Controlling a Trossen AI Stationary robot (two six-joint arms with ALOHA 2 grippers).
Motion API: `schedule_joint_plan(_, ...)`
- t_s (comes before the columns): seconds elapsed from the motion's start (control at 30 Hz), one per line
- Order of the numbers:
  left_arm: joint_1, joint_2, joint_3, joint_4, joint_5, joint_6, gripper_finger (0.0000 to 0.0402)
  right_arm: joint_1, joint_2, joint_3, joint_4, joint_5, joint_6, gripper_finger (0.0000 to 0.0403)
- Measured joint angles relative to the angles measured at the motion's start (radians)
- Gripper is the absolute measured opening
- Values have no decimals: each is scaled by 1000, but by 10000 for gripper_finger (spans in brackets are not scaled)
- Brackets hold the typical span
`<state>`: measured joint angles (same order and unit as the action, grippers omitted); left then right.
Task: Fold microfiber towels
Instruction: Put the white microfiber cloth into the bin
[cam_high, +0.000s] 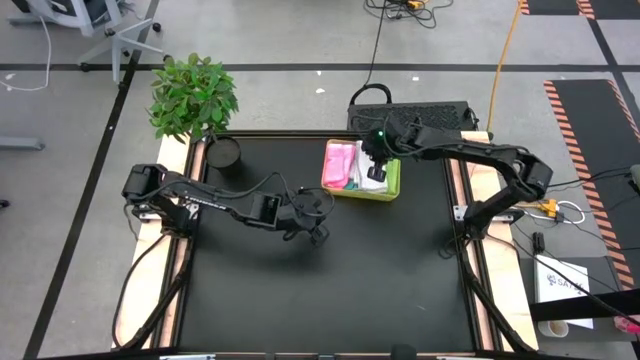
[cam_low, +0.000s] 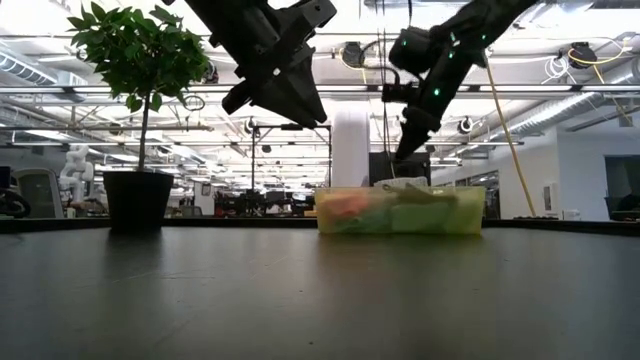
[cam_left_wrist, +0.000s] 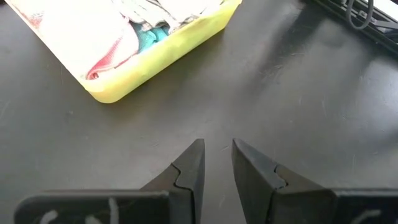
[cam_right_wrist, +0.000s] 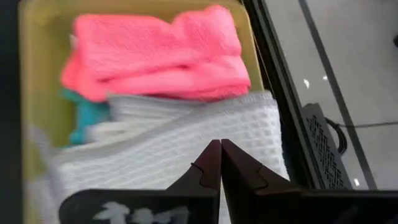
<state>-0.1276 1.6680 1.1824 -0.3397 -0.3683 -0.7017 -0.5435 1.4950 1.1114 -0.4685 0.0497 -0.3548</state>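
A yellow-green tray (cam_high: 392, 187) stands at the table's far edge, right of the middle. Folded towels lie in it: a pink one (cam_right_wrist: 155, 50), a white waffle-weave one (cam_right_wrist: 161, 143) and a teal one (cam_right_wrist: 87, 118) half under the others. My right gripper (cam_right_wrist: 219, 149) is shut and hangs over the tray above the white towel. In the low view its tips (cam_low: 404, 152) stand clear above the towel's top (cam_low: 400, 184). My left gripper (cam_left_wrist: 217, 149) hovers above the bare black mat near the table's middle (cam_high: 318, 225), slightly open and empty.
A plant (cam_high: 193, 95) in a dark round pot (cam_high: 225, 153) stands at the far left corner. A black case (cam_high: 420, 112) lies beyond the far edge behind the tray. The black mat (cam_high: 320, 290) stretches bare toward the near edge.
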Motion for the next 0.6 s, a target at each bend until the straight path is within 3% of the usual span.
schedule_joint_plan(0.6, 0, 0, 0, -2, 1, -8, 81, -119, 230, -10, 137, -3, -15, 0)
